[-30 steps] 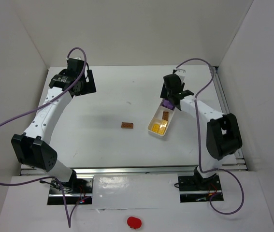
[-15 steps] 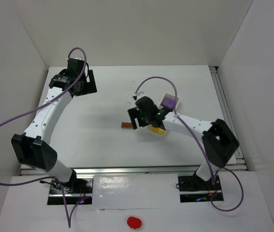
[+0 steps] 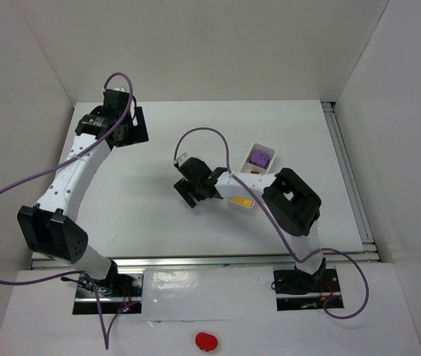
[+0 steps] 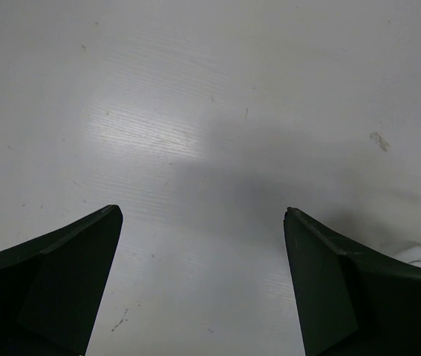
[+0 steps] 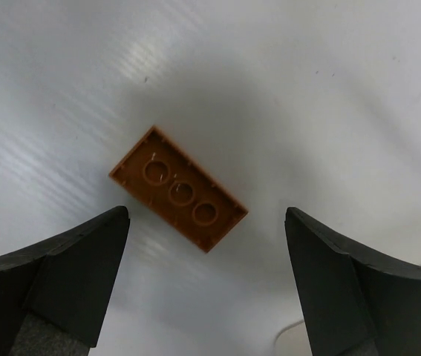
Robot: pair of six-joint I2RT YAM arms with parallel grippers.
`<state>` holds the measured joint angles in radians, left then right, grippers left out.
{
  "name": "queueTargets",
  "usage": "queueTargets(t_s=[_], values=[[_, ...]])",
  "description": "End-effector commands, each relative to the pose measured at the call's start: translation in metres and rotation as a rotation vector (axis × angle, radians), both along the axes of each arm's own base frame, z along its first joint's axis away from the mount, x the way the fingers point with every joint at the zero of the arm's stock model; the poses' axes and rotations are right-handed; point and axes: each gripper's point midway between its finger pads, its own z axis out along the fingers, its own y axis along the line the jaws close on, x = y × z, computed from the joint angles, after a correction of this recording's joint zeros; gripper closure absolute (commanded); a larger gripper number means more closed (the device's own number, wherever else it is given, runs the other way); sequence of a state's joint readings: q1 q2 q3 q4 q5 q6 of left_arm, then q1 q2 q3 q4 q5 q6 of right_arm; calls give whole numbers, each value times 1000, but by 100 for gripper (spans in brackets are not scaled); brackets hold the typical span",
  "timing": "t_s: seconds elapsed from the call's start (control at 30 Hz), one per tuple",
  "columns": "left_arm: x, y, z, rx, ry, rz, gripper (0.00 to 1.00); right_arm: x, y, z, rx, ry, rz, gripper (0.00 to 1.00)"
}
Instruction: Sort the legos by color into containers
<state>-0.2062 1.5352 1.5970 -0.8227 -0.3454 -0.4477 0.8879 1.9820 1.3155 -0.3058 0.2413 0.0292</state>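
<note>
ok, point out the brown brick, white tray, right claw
brown brick (image 5: 178, 190): right wrist view, its middle.
white tray (image 3: 266, 149): top view, far end rim.
right claw (image 3: 193, 194): top view, between its fingertips.

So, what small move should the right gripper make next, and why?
Probably lower the right gripper straight down over the brown-orange lego. In the right wrist view its jaws stand open, and the lego lies flat on the table in the gap between them, not yet touched. It sits at a slant to the jaws, so a slight wrist turn while descending may help.
</note>
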Motion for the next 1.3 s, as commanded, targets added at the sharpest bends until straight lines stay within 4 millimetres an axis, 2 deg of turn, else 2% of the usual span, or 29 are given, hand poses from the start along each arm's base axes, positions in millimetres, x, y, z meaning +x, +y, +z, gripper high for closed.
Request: queueTargets(t_s=[0.0,0.03,0.13,0.3,0.33,0.43,0.5,0.53,0.63,0.67,0.73,0.77,0.8,0.87,0.93,0.97,1.03,1.17,1.27], values=[[-1,5,20,5,-58,12,0,22,-4,-7,-42,-64,-32,7],[-1,5,20,5,-58,12,0,30,-2,-3,-16,-76,-42,9],[-1,5,20,5,-58,12,0,36,-3,-7,22,-55,-60,19],[-1,7,20,12,-59,18,0,33,-4,-16,99,5,-65,35],[-1,7,20,12,-59,18,0,36,-7,-15,119,6,-79,43],[0,5,23,1,-67,10,0,38,-9,-16,127,8,-82,55],[0,5,23,1,-67,10,0,40,-8,-8,137,-3,-95,70],[0,5,23,1,-67,10,0,44,-8,10,163,-34,-113,74],[0,6,24,7,-68,16,0,51,-16,41,184,-105,-173,74],[0,6,24,8,-68,16,0,50,-22,64,208,-146,-186,74],[0,6,24,8,-68,16,0,60,-42,89,225,-229,-295,74],[0,6,24,8,-68,16,0,64,-52,112,265,-278,-343,74],[0,4,23,-1,-66,8,0,70,-77,116,241,-310,-435,74],[1,4,20,1,-57,7,0,72,-102,138,304,-348,-557,74],[3,2,16,-6,-47,-1,0,72,-140,131,293,-367,-684,74],[2,0,16,-12,-45,-7,0,72,-150,137,335,-383,-741,74],[4,0,12,-10,-35,-7,0,72,-175,126,317,-373,-816,73],[4,-4,11,-23,-32,-20,0,71,-195,99,279,-314,-901,72],[4,-4,11,-23,-32,-20,0,71,-195,82,268,-269,-916,72]])
